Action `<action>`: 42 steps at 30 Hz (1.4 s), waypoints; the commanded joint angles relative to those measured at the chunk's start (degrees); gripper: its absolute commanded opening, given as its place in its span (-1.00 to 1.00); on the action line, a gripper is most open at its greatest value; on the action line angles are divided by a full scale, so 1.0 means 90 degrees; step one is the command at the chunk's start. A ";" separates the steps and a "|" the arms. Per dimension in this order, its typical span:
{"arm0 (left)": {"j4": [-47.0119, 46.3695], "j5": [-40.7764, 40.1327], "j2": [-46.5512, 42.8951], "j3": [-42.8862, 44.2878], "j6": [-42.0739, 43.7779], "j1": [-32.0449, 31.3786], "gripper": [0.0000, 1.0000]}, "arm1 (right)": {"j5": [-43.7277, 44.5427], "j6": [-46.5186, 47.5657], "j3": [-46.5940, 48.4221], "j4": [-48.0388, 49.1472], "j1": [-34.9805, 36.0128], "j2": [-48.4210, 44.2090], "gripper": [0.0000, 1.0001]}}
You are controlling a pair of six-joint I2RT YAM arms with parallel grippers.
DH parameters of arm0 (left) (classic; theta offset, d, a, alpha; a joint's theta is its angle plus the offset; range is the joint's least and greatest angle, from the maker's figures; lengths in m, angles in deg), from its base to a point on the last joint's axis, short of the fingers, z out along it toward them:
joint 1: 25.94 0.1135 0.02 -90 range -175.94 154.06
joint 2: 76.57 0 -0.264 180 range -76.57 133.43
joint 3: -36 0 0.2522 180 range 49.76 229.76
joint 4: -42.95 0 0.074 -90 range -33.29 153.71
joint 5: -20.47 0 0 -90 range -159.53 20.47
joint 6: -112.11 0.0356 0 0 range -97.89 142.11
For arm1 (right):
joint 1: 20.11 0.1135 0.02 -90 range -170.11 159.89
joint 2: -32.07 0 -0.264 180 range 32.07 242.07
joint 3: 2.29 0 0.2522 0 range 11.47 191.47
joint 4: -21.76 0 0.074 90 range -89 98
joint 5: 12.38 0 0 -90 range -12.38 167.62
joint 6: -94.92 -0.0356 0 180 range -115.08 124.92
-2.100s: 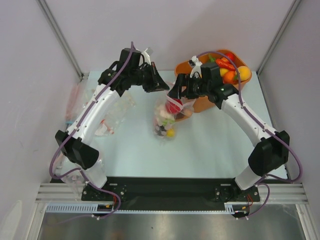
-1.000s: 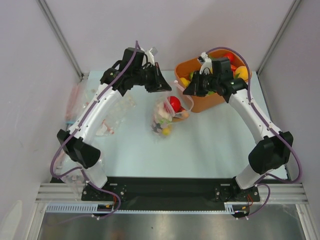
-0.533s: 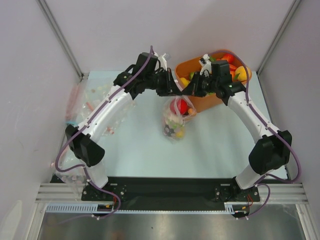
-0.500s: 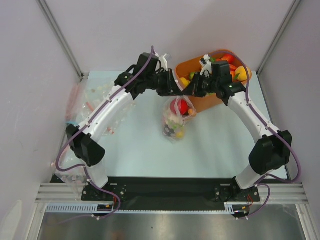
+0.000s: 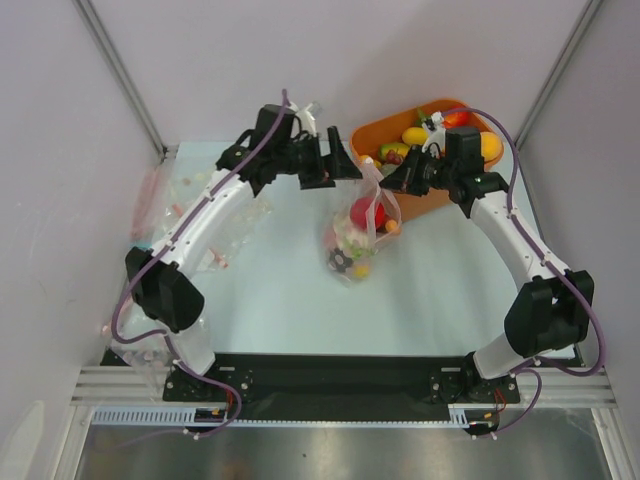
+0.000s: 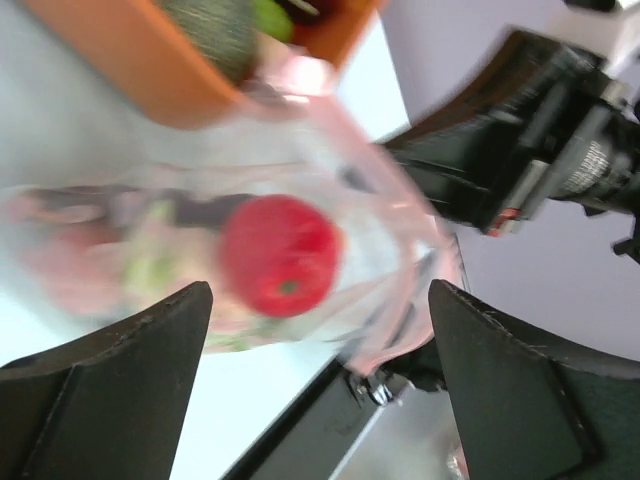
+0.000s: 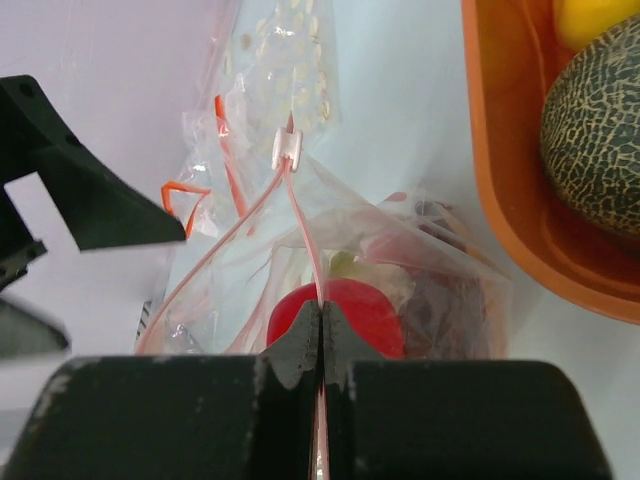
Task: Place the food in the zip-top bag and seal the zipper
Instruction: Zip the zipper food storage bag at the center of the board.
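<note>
Right gripper [image 7: 320,326] is clamped on the zipper [image 7: 303,225], holding the bag [image 5: 352,240] mouth-up so the food [image 5: 350,255] inside can't spill. Bag bottom looks to rest on the worktop [image 5: 430,290], just beside the tub [image 7: 505,170]. Left gripper [image 5: 338,168] is wide open at the mouth, holding nothing. Strips diverge from the slider [image 7: 288,147], so probably unsealed.

Bright even light w/ soft shadows. Left wrist view blurred: clear crinkly plastic bag [image 6: 375,245] ahead of left gripper [image 6: 320,300] smeared.
</note>
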 commanded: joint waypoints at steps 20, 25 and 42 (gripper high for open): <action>-0.7731 0.2995 -0.0126 -0.2963 0.1367 0.1074 0.75 | -0.0781 0.0785 0.0014 0.1129 -0.0033 -0.0142 -1.00; -0.8748 0.3785 0.0499 -0.2613 0.0957 0.1123 0.61 | -0.0917 0.1108 0.0005 0.1226 0.0036 -0.0220 -1.00; -0.9236 0.4725 0.1701 -0.1547 0.0732 0.1260 0.56 | -0.1093 0.1518 -0.0025 0.1236 0.0173 -0.0220 -1.00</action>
